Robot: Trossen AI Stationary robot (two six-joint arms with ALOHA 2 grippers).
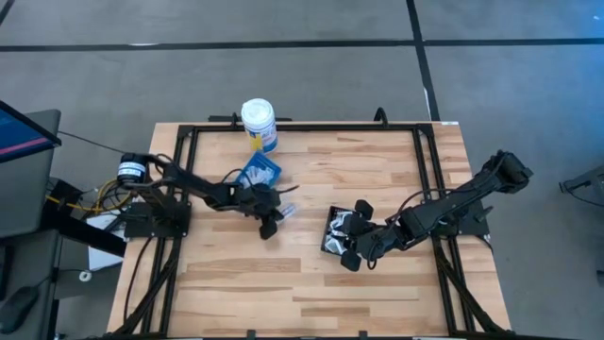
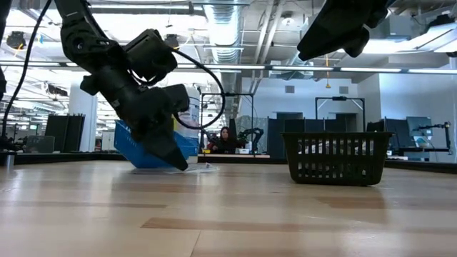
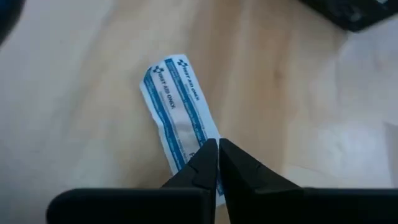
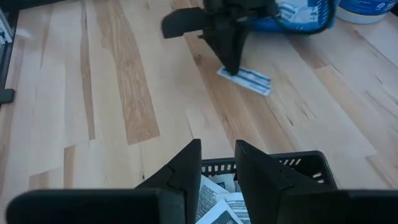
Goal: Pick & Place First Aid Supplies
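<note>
- Strip packet [image 3: 177,112]: a narrow, flat white wrapper with blue bands and small blue print, held in the left tool just above the wooden surface [image 1: 311,283] near its middle, just right of the tilted blue tray [image 1: 258,174].
- Handling, as a judgement: feather-light, thin and limp, so it is likely to bend or flutter and to slip from a shallow pinch. Held clear of the wood, it offers only an end or an edge to take hold of.
- Left tool [image 3: 217,163]: tips drawn together on the near end of the strip packet, pinching it just above the surface; the rest of the strip lies free beyond the tips.
- Right tool [image 4: 217,163]: fingers narrowly parted, holding nothing, hovering over the black basket [image 4: 308,163].
- Black basket: sits right of centre and already contains white packets [image 4: 217,202] with dark print.
- White bottle [image 1: 258,120]: stands at the far edge, beyond the blue tray.
</note>
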